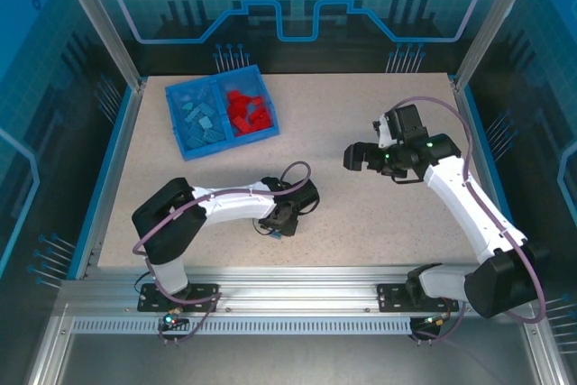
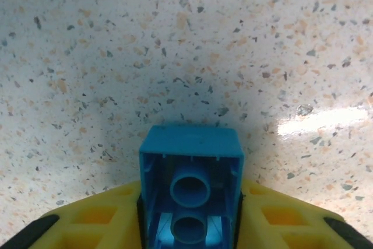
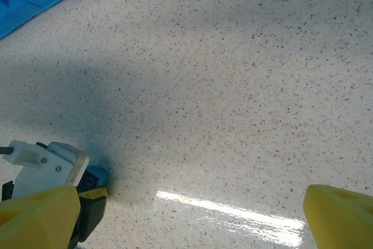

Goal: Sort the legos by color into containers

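**Lego brick pinched in the left claw, right claw spread wide**

A light blue rectangular plastic lego brick (image 2: 191, 144) was pinched in the left claw (image 2: 189, 217), between its two yellow fingers (image 2: 105, 217). The hollow underside of the brick, with two round tubes, faced the wrist camera, and its front end stood out past the fingertips. Just in front of the claw lay the speckled beige table (image 1: 379, 214), with the shadow of the brick on it. I cannot tell if the brick touched the table.

The shallow square blue plastic tray (image 1: 230, 143) stood well apart from the left claw (image 1: 279, 223), beyond it and to its left. Its left compartment (image 1: 183, 96) held the light blue bricks (image 1: 200, 119), and its right compartment (image 1: 264, 87) held the red bricks (image 1: 246, 110).

The right claw (image 1: 353, 158) hung over bare table, to the right of the left claw and farther out. Its yellow fingers (image 3: 341, 214) were spread wide with nothing between them.
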